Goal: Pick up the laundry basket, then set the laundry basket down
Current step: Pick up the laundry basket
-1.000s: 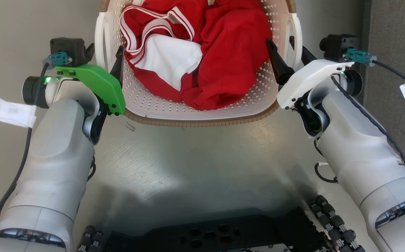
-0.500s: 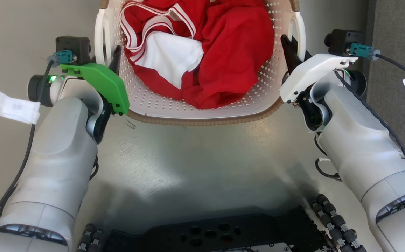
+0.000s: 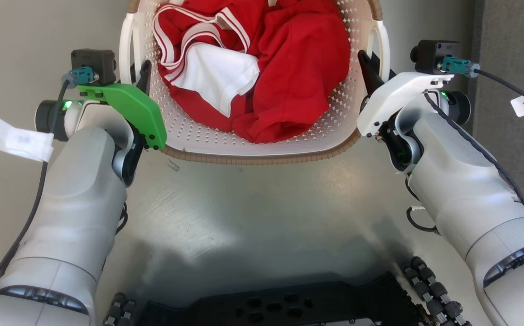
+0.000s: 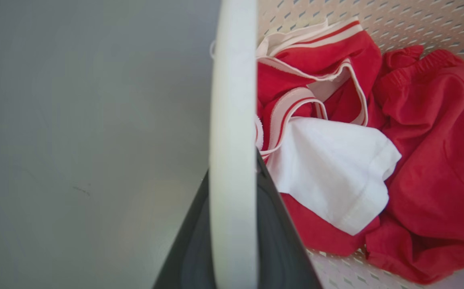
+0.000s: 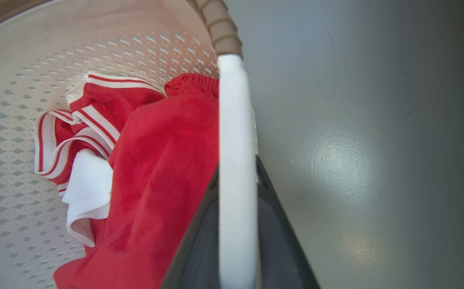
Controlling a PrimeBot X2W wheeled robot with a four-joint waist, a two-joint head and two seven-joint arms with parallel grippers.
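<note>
From my station I saw both forearms reaching forward and slightly inward over the grey floor (image 3: 243,213), one on each side of the laundry basket (image 3: 262,157). It sat at the top centre of the head view, between the two wrists. The left arm, with its green wrist cover, ended level with the basket's near left corner. The left gripper (image 3: 138,72) pointed forward along the left handle (image 3: 126,50). One dark finger lay inside the perforated wall and the other outside the white bar.

The left wrist view had that bar running straight up the middle with dark finger surface close against both its sides, so I read the gripper as clamped on the handle. The right arm mirrored it, angled in from the lower right. The right gripper (image 3: 375,65) was clamped the same way on the right handle (image 3: 383,43), the bar pinched between its fingers (image 5: 199,241).

Crumpled red clothing (image 3: 302,63) and a white garment (image 3: 218,77) lay inside. I could not tell whether the basket's base touched the floor.
</note>
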